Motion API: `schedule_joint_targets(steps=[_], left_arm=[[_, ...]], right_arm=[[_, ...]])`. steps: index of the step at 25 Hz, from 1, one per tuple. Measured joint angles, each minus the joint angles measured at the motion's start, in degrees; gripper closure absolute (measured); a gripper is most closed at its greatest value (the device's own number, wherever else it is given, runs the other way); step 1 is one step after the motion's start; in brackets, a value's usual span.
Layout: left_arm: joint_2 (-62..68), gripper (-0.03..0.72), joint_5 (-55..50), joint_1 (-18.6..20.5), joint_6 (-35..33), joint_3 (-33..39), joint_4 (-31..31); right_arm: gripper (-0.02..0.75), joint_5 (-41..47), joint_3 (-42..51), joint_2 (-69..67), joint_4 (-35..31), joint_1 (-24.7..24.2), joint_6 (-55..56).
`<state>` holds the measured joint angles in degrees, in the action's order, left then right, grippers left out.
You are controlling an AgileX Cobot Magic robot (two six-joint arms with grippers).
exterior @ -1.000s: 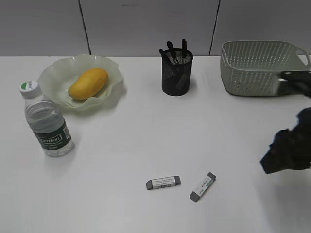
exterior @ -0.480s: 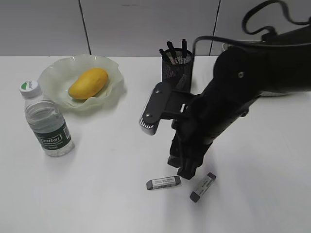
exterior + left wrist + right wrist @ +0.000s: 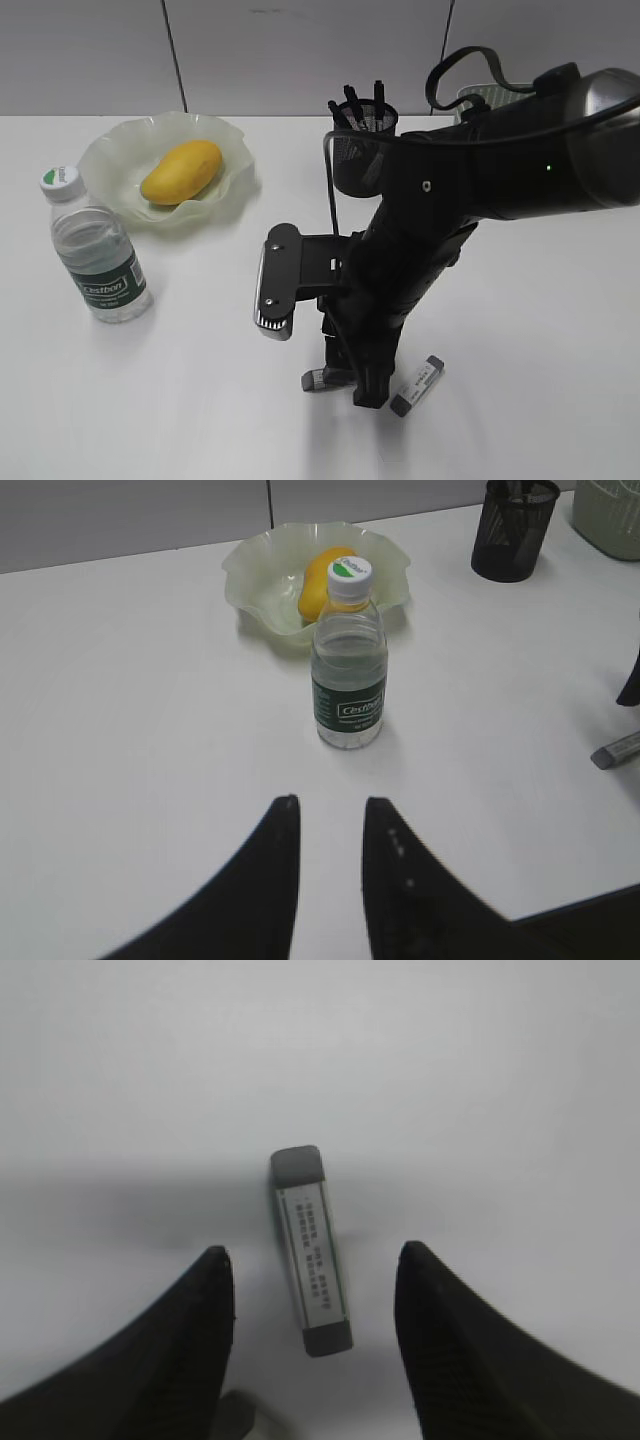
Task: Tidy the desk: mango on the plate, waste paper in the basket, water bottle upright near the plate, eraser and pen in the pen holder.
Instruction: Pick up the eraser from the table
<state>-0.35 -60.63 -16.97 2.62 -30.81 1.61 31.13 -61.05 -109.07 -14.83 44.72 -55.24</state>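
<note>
My right gripper point(image 3: 352, 386) point(image 3: 312, 1250) is open and low over the desk point(image 3: 200, 400), its jaws on either side of a grey eraser point(image 3: 311, 1250) with a white label, not touching it. Only that eraser's left end point(image 3: 312, 381) shows in the exterior view. A second eraser point(image 3: 417, 385) lies just right of it. The mango point(image 3: 181, 171) lies in the plate point(image 3: 110, 150). The water bottle point(image 3: 97, 258) stands upright beside the plate. The pen holder point(image 3: 358, 150) holds pens. My left gripper point(image 3: 331, 805) is nearly closed and empty, short of the bottle point(image 3: 348, 680). No waste paper is in view.
The basket point(image 3: 478, 96) at the back right is mostly hidden behind the right arm; its corner shows in the left wrist view point(image 3: 610, 505). That view also shows the plate point(image 3: 250, 570), mango point(image 3: 318, 580), pen holder point(image 3: 512, 530) and one eraser point(image 3: 618, 750).
The right arm swung in from the right edge, moved left and down, and now has its open jaws over the left eraser. Nothing else moved.
</note>
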Motion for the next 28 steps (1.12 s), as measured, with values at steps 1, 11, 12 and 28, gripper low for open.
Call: schedule_joint_targets(steps=[1, 11, 12, 28], left_arm=[[0.0, 0.53, 0.0, 0.0, 0.0, 0.0, 0.0], [0.0, 0.53, 0.0, 0.0, 0.0, 0.0, 0.0], [0.0, 0.53, 0.0, 0.0, 0.0, 0.0, 0.0], [0.0, 0.53, 0.04, 0.0, 0.0, 0.0, 0.0]], right_arm=[[0.314, -0.36, 0.0, -0.04, 0.0, 0.0, -0.88], [0.325, -3.49, -0.1, -4.84, 0.12, 0.0, -3.89], [0.332, -3.49, -0.1, -5.09, 0.12, 0.0, -3.89], [0.576, -15.23, -1.54, 2.78, -5.42, -2.72, 14.34]])
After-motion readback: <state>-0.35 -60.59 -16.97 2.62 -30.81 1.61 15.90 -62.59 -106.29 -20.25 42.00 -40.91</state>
